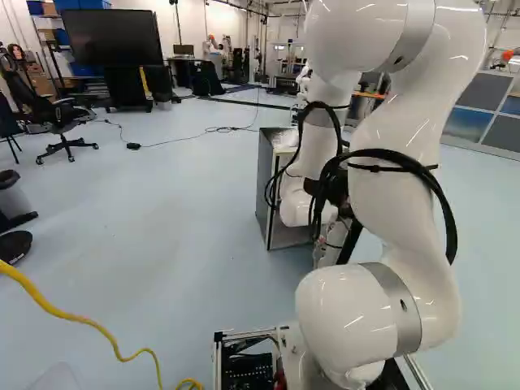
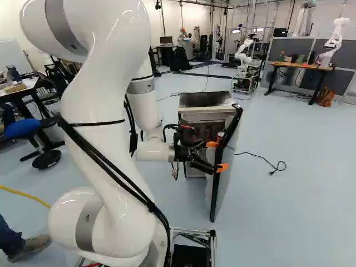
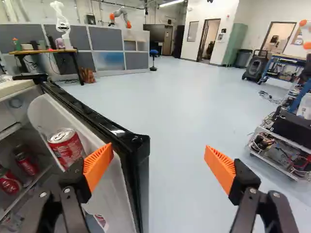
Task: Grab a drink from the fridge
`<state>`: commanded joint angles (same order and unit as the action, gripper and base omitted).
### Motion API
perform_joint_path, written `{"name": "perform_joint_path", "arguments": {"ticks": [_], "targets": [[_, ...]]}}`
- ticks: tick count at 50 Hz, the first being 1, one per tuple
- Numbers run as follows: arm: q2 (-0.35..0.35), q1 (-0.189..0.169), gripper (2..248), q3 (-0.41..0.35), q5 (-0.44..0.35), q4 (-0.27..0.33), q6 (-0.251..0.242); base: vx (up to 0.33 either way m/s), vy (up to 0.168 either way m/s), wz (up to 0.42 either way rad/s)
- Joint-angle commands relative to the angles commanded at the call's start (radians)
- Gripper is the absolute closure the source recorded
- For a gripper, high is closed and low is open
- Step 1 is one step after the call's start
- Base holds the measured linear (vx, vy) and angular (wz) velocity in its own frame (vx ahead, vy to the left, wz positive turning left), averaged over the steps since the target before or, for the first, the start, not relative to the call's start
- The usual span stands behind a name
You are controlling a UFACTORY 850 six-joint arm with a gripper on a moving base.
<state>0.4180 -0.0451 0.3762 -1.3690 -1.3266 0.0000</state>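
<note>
3+ red cans (image 3: 66,147) w/ white lettering in open fridge (image 2: 204,110); jaws spread apart.

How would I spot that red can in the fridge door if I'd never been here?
Find the open white-and-grey fridge, then its black-edged door. In the door's white lining stands a red metal can with a silver top. Unlike the red cans deeper inside, it sits high in the door.

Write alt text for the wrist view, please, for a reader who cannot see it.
An open gripper straddles the edge of an open fridge door, one finger on its shelf side; beside that finger, a red can sits in the door shelf. More red cans are inside the fridge; a desk stands beyond.
</note>
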Motion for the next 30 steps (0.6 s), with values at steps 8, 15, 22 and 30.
{"name": "perform_joint_path", "arguments": {"ticks": [8,15,22,30], "targets": [[0.007,-0.046,3,0.013,0.0,0.0,0.0,0.0,0.0,0.0],[0.015,-0.087,3,0.027,0.0,0.0,0.0,0.0,0.0,0.0],[0.024,-0.128,3,0.044,0.0,0.0,0.0,0.0,0.0,0.0],[0.039,-0.172,3,0.073,0.0,0.0,0.0,0.0,0.0,0.0]]}}
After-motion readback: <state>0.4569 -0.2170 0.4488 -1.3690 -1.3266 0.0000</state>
